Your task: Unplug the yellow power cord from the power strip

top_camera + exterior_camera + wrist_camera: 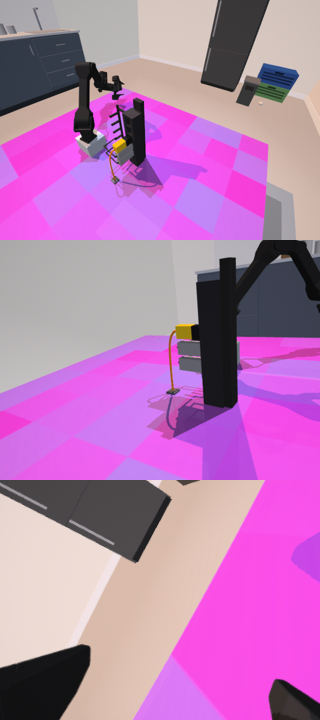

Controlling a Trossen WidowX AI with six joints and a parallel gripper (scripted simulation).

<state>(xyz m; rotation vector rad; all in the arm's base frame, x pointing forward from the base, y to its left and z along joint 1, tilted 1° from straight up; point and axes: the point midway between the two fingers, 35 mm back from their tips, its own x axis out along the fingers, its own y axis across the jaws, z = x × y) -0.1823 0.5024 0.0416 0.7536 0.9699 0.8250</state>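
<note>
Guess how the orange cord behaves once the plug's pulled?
Probably floppy: the cord is thin and bends over at the plug. Its far end sits on a floor anchor, so it likely stays tethered and droops. Gripper is open, well away.

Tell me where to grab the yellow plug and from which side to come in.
Grip the yellow plug body across its flat side faces, approaching from its cord end, away from the upright strip. It juts out horizontally, with grey plugs directly below. The gripper is open, well above.
</note>
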